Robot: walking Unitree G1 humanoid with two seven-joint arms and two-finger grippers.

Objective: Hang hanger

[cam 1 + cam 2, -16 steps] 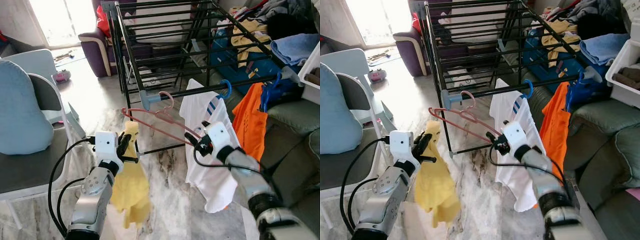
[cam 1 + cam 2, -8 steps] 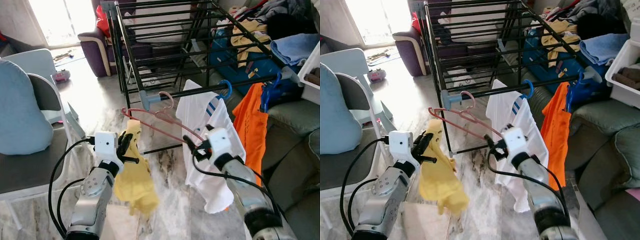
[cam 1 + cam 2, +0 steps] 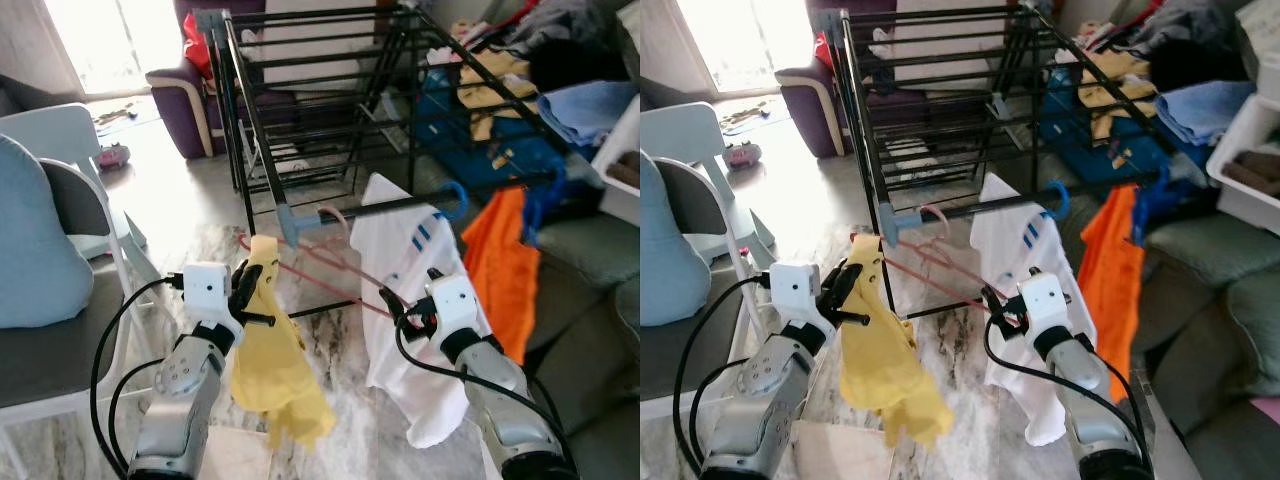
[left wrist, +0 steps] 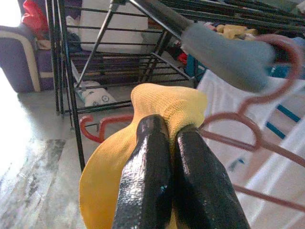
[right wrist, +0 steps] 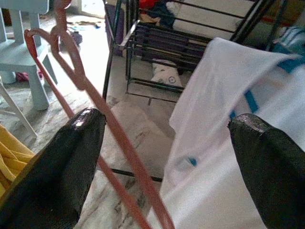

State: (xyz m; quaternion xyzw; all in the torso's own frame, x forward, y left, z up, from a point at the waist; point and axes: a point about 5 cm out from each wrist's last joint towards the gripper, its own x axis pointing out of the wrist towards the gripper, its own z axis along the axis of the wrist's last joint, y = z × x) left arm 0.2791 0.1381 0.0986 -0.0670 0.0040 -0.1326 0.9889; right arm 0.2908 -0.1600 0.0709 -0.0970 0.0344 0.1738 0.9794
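Marble floor, black rack (image 3: 330, 110). Left gripper (image 3: 243, 297) pinches yellow cloth (image 3: 275, 370); right gripper (image 3: 405, 312), fingers spread, straddles pink hanger (image 3: 320, 262). Ungripped, the hanger's hook may slip off the rail.

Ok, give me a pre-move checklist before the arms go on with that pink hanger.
1. Hook of the pink hanger on the rack bar: ok, it hangs by the grey end cap.
2. Left gripper shut on the yellow garment: ok.
3. Right gripper open, hanger arm passing between its fingers: ok.
4. Yellow garment threaded on the hanger: cannot tell.
5. White shirt crowding the right gripper: not ok, it hangs right beside it.
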